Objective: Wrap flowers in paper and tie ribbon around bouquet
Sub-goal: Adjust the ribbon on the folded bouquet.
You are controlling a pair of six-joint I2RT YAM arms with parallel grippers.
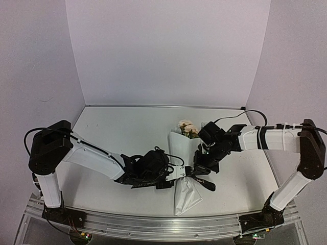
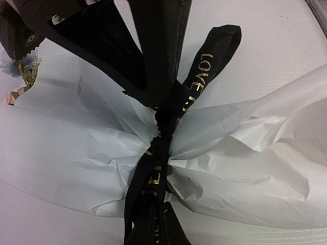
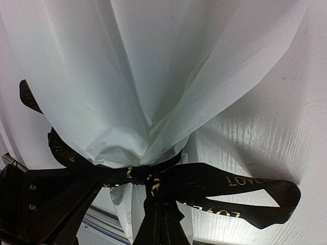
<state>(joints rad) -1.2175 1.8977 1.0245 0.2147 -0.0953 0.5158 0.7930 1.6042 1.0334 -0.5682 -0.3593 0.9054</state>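
The bouquet lies mid-table, peach flowers (image 1: 187, 127) poking out of the far end of the white paper (image 1: 182, 150). A black ribbon (image 1: 203, 182) with gold lettering is knotted round the paper's pinched waist (image 2: 161, 143). One loop of it (image 2: 217, 53) sticks out sideways and shows again in the right wrist view as a ribbon loop (image 3: 245, 191). My left gripper (image 2: 153, 232) is shut on a ribbon strand at the knot. Opposite it, my right gripper (image 3: 162, 227) is shut on another strand. In the left wrist view a bit of the flowers (image 2: 20, 71) shows at the upper left.
The white table (image 1: 117, 132) ends in an aluminium rail (image 1: 153, 224) at the near edge, with walls on the other three sides. The paper's loose tail (image 1: 186, 199) spreads toward that rail. Both arms converge on the bouquet's waist.
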